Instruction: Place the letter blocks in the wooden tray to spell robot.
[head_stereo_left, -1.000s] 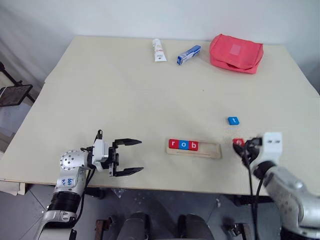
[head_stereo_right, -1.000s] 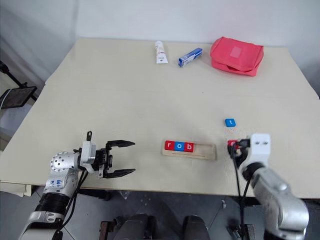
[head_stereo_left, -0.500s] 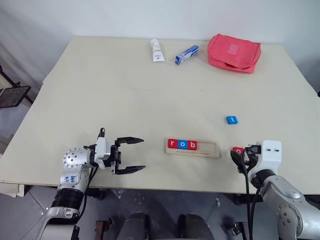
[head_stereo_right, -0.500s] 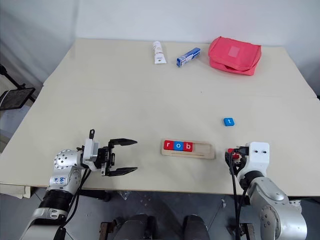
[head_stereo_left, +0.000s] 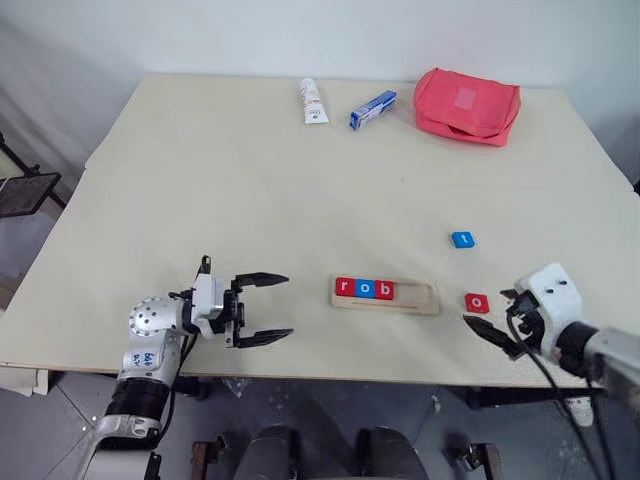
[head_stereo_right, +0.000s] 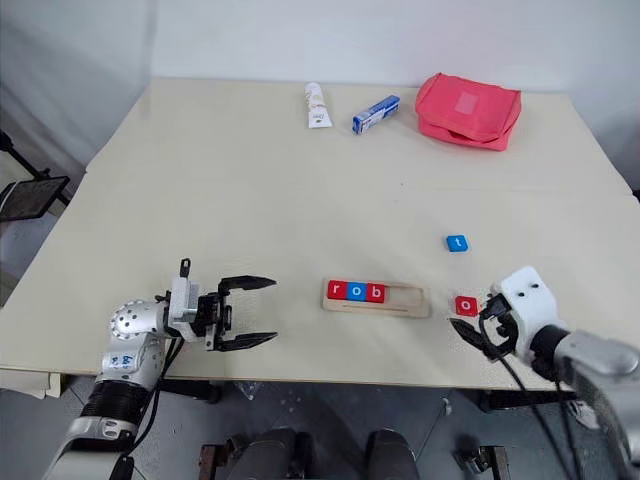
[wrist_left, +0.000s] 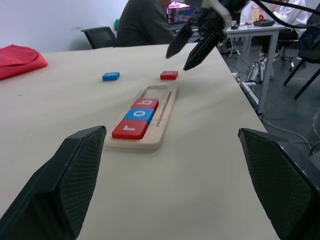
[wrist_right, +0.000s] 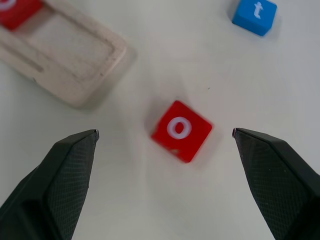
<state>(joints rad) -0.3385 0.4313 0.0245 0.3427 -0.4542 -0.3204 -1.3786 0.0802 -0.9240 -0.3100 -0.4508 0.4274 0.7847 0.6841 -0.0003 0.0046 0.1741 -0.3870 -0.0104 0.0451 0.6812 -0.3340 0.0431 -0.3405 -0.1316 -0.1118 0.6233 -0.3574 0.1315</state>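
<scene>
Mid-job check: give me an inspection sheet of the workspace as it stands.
Surface: pale table, with a seam across it.
Job's things: wooden tray near the front edge holds r, o, b at its left end; two slots free. Red o block lies on the table right of the tray, blue t block farther back.
Clutter: white tube, blue-and-white box and red pouch at the far edge.
Grippers: left gripper open, left of the tray, holding nothing. Right gripper open, just off the o block, holding nothing.
Cables: black cables at the right wrist.
Surroundings: left wrist view shows a seated person, chairs and desks beyond the table.
</scene>
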